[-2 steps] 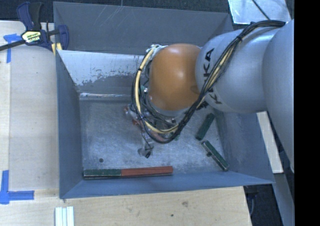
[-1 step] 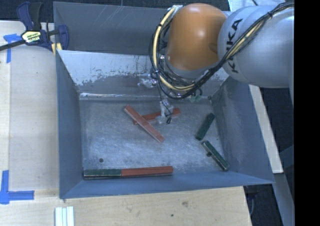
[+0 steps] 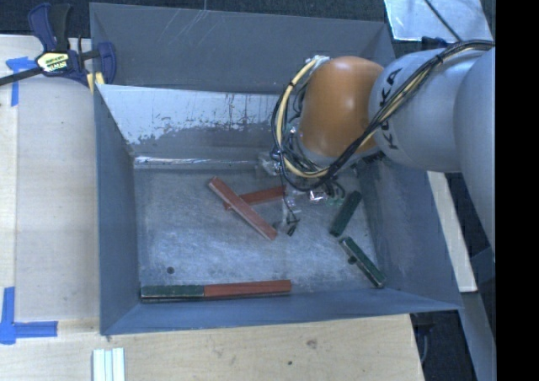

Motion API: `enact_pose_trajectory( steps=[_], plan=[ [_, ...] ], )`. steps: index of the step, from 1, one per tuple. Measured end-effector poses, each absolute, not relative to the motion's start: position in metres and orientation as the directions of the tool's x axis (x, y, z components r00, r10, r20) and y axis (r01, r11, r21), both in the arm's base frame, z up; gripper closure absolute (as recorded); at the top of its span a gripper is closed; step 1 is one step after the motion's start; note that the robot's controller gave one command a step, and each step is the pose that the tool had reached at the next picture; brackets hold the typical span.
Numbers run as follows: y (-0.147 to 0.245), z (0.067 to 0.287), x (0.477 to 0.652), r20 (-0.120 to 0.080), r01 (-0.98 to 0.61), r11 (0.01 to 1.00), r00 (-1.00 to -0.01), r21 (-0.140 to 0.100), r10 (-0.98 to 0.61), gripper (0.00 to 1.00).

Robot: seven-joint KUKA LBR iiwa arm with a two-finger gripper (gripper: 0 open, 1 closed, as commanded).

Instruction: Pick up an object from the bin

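- bin [image 3: 118,202]: grey metal with sloped walls, so loose stuff ends up flat on the floor or tucked against a wall.
- arm [image 3: 438,118]: comes in from the right and bends down over the middle, with its orange cover [image 3: 337,105] and cables sitting right above the claw.
- front green stick [image 3: 173,292] and front brown stick [image 3: 248,289]: end to end along the front wall, looks like they slid there. Well apart from the claw.
- long brown stick [image 3: 244,209]: diagonal mid-floor, with a short brown stick [image 3: 263,196] lying across it.
- upper green stick [image 3: 345,213]: just beside the wrist. The lower green stick [image 3: 362,261] is nearer the front right corner.
- claw [image 3: 290,221]: down at the long brown stick's lower right end, touching it or just beside it. My guess is that's the pick, since that end is clear of the crossing. Open or clamped? Honestly can't tell.
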State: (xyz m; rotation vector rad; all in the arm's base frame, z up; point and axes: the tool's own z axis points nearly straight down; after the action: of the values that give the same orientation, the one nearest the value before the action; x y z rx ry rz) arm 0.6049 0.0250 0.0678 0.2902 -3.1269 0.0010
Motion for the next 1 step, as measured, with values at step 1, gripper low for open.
enact_pose_trajectory(
  steps=[1],
  plan=[
    [0.0269, 0.0720, 0.6073, -0.007, -0.185, 0.983, -0.983, 0.000, -0.185, 1.00]
  ],
)
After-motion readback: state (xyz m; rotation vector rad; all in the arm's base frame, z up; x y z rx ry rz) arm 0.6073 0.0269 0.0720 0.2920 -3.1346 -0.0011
